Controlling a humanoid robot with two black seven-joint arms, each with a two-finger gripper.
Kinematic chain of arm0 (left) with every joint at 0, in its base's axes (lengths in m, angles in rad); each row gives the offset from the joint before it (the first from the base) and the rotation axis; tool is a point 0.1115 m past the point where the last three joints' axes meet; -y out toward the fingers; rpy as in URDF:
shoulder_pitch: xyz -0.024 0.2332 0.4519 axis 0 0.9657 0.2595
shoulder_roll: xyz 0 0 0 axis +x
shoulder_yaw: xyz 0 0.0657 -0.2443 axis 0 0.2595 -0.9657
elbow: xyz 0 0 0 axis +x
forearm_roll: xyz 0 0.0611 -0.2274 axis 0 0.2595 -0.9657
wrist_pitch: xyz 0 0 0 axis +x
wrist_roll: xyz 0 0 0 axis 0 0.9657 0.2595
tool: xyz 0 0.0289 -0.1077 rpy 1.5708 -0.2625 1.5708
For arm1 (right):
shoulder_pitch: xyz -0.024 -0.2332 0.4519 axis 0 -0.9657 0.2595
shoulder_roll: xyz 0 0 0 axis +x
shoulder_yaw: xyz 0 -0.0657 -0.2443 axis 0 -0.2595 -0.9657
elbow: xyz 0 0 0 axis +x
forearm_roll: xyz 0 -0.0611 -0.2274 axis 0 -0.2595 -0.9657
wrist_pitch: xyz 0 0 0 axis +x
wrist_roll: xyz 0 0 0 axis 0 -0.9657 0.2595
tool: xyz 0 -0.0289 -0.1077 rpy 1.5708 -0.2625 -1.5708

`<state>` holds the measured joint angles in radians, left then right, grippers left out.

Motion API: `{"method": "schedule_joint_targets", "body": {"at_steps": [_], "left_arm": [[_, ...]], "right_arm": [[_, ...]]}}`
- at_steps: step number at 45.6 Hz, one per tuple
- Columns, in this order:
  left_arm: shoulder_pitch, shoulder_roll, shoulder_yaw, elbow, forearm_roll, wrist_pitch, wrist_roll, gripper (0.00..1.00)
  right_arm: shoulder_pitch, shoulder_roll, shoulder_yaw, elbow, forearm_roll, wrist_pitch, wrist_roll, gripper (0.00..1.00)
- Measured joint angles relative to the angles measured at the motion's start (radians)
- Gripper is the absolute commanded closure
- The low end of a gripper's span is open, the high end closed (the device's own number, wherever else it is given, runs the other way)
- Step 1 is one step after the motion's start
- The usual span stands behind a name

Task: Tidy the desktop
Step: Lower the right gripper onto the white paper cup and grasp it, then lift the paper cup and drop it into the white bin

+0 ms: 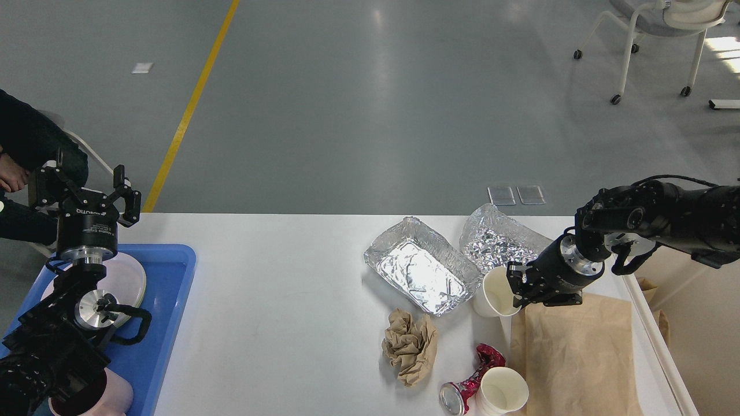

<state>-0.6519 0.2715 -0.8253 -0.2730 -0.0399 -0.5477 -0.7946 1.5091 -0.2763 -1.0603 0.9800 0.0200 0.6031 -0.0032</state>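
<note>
The white desktop [289, 300] holds a foil tray [421, 271], a crumpled foil sheet [498, 241], a ball of brown paper [410, 345], a crushed red can [471, 378], two white paper cups and a flat brown paper bag [575, 352]. My right gripper [516, 287] is shut on the rim of one paper cup [491, 293], which tilts with its mouth to the right and touches the foil tray. The other cup [504, 393] stands upright by the can. My left gripper [85, 188] is open and empty above the far edge of the blue tray [167, 306].
The blue tray holds a white plate [126, 280] and a pink cup [115, 398]. A cream-white bin's rim [650, 326] runs along the table's right edge. A person in black [23, 144] sits at the far left. A wheeled chair [653, 23] stands at the back right.
</note>
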Motion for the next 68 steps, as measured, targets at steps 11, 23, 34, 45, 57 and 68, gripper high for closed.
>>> {"method": "schedule_joint_targets", "body": {"at_steps": [11, 23, 34, 45, 57, 68], "left_arm": [[0.0, 0.0, 0.0, 0.0, 0.0, 0.0, 0.0, 0.03], [0.0, 0.0, 0.0, 0.0, 0.0, 0.0, 0.0, 0.03], [0.0, 0.0, 0.0, 0.0, 0.0, 0.0, 0.0, 0.03], [0.0, 0.0, 0.0, 0.0, 0.0, 0.0, 0.0, 0.03], [0.0, 0.0, 0.0, 0.0, 0.0, 0.0, 0.0, 0.03], [0.0, 0.0, 0.0, 0.0, 0.0, 0.0, 0.0, 0.03]], "right_arm": [[0.11, -0.078, -0.015, 0.003, -0.001, 0.135, 0.001, 1.0], [0.335, -0.222, -0.007, 0.004, -0.002, 0.262, 0.003, 1.0], [0.547, -0.304, -0.005, 0.001, -0.002, 0.332, 0.004, 1.0], [0.605, -0.338, -0.012, -0.033, -0.007, 0.337, 0.004, 1.0], [0.232, -0.344, 0.006, -0.401, 0.013, 0.247, 0.002, 1.0], [-0.11, -0.343, 0.051, -0.628, 0.088, 0.092, 0.0, 1.0]]}}
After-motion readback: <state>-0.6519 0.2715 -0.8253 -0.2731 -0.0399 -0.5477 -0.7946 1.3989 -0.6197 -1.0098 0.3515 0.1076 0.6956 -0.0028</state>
